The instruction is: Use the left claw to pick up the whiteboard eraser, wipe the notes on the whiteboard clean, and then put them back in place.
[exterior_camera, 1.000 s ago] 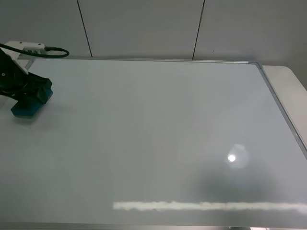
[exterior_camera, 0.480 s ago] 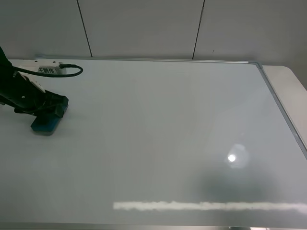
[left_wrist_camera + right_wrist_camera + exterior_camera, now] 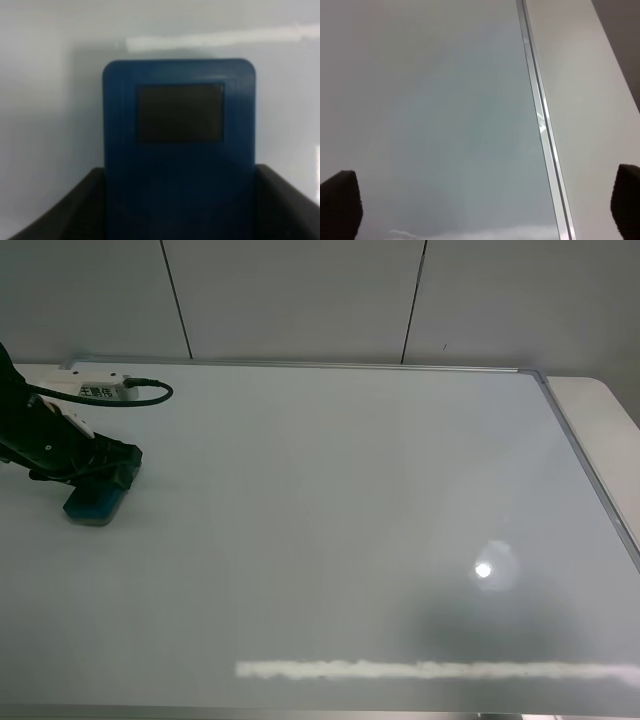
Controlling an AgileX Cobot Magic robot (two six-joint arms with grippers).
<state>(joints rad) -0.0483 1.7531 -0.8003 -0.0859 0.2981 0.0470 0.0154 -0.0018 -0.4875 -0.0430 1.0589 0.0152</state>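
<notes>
The whiteboard eraser (image 3: 94,503) (dark rectangular inset on top, no legible writing) lies flat at the left edge of the whiteboard (image 3: 350,510), pinched between the left claw (image 3: 105,483) fingers (image 3: 55,210); the right gripper (image 3: 485,200) fingertips (image 3: 340,202) spread wide above the board's silver frame (image 3: 540,125).

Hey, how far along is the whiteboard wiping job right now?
Wiping looks done: no red marks show anywhere on the whiteboard. In hand: the left claw is shut on the whiteboard eraser, which sits low on the board near its left edge; the left wrist view shows it between the fingers. Left: releasing the eraser and pulling the arm away.
</notes>
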